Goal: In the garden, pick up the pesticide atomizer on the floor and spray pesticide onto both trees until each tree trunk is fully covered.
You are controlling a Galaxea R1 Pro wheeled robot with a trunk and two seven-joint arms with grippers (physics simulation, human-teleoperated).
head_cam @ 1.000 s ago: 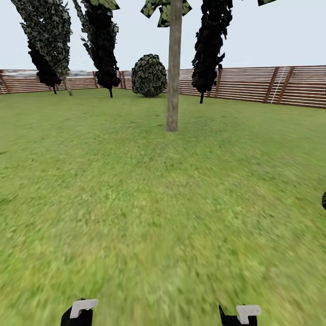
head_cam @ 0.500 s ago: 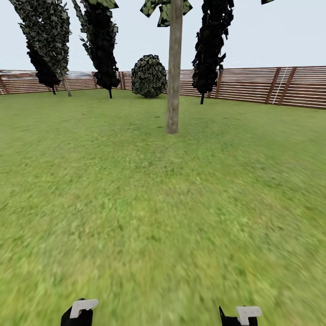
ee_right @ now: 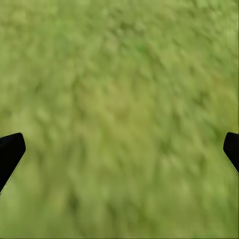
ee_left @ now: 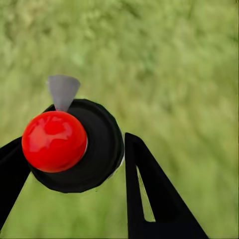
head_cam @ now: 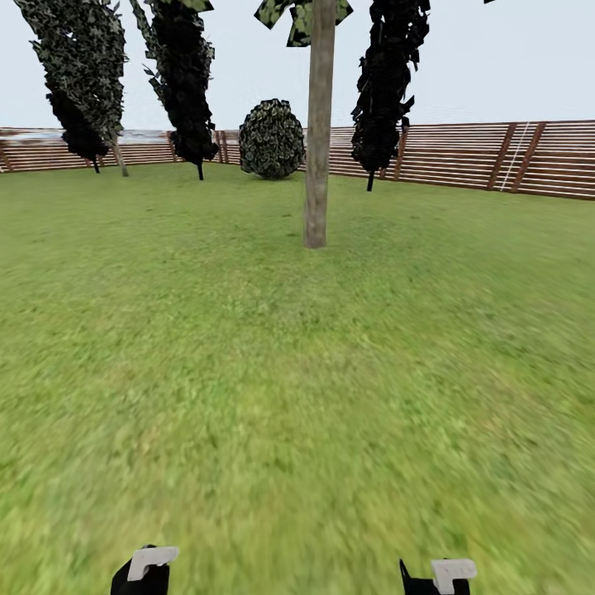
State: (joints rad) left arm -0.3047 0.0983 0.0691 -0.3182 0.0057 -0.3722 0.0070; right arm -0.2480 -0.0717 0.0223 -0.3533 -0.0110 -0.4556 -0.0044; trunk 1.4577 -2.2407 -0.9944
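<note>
The left tool point(ee_left: 74, 164) is clamped on the atomizer point(ee_left: 74, 144), whose red top point(ee_left: 54, 141) and grey nozzle point(ee_left: 62, 91) show against the grass point(ee_left: 174, 74), while the right tool point(ee_right: 119, 149) hangs with its fingers point(ee_right: 10, 152) spread wide over bare lawn. Ahead, a thick trunk point(head_cam: 316, 132) rises from open grass with nothing between it and the robot. Behind the trunk runs the slat fence point(head_cam: 463, 157), with a round bush point(head_cam: 272, 138) to its left, dark cypresses point(head_cam: 183, 74) on either side and a paler tree point(head_cam: 83, 66) far left.
</note>
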